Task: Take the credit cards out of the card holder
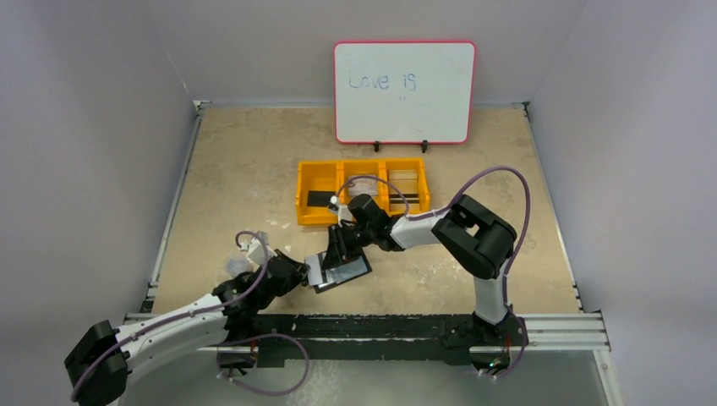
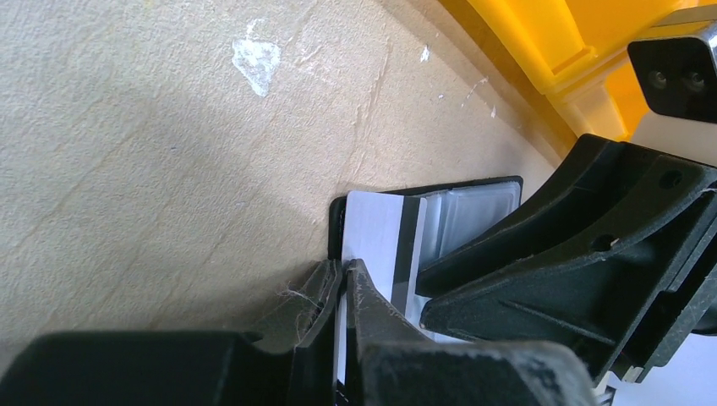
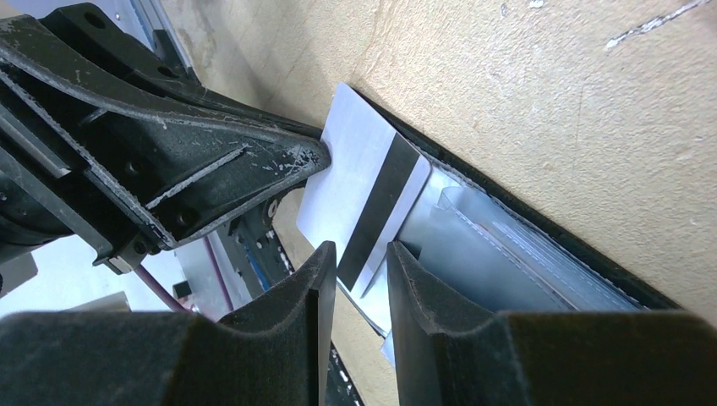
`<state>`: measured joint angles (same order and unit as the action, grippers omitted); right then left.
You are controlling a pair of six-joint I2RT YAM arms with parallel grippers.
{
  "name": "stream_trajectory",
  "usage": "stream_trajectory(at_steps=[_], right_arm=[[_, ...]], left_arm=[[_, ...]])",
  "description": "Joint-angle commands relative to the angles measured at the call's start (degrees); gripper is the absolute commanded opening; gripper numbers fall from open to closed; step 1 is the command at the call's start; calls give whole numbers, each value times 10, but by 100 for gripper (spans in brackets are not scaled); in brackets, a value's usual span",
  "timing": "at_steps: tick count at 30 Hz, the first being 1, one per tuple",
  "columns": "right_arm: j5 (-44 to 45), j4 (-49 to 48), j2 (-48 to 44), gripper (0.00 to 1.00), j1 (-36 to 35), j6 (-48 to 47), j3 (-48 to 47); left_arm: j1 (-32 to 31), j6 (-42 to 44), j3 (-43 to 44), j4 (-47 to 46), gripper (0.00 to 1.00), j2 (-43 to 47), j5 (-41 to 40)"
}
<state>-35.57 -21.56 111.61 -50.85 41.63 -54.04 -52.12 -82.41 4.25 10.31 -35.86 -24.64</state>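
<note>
The card holder (image 1: 353, 272) lies open on the table, its black edge (image 2: 440, 186) and pale clear pockets (image 3: 516, 254) showing. A whitish credit card (image 2: 372, 233) with a dark stripe sticks out of a pocket toward the left arm; it also shows in the right wrist view (image 3: 351, 173). My left gripper (image 2: 345, 269) is shut on the card's near edge, as also shown from above (image 1: 303, 271). My right gripper (image 3: 355, 254) is slightly open and low over the holder's pockets, one of its fingers (image 3: 423, 288) resting on them. It grips nothing.
A yellow three-compartment tray (image 1: 301, 182) stands just behind the holder, with a small flat black rectangle (image 1: 319, 200) in its left compartment; its corner shows in the left wrist view (image 2: 541, 42). A whiteboard (image 1: 404, 91) stands at the back. Grey walls enclose the table.
</note>
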Motion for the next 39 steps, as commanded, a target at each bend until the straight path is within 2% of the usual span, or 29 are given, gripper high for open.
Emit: stream_trajectory(at_steps=[1,5,10,14,19,22,33,39], right_arm=[[13,-22,32,32,-29,-3,-5],[17,-15,34,32,-29,-2,-9],[29,1,36,31,-28,-9,-9],[32,3,36,31,-29,-10,-9],[34,-2,34,29,-29,-11,-9],[33,-5,31,29,-29,-12,-9],[47,6,25,28,-28,-1,-9],[58,-1,7,31,-28,-1,-9]], left_arm=[[-6,-10,0,-21,1,5,68],[-6,-5,7,-13,0,13,71],[-6,0,20,2,7,36,71],[-6,6,24,5,8,52,71],[-6,11,31,9,7,50,71],[-6,15,34,11,0,45,71],[-6,38,97,152,0,53,21],[-6,46,103,166,0,65,13]])
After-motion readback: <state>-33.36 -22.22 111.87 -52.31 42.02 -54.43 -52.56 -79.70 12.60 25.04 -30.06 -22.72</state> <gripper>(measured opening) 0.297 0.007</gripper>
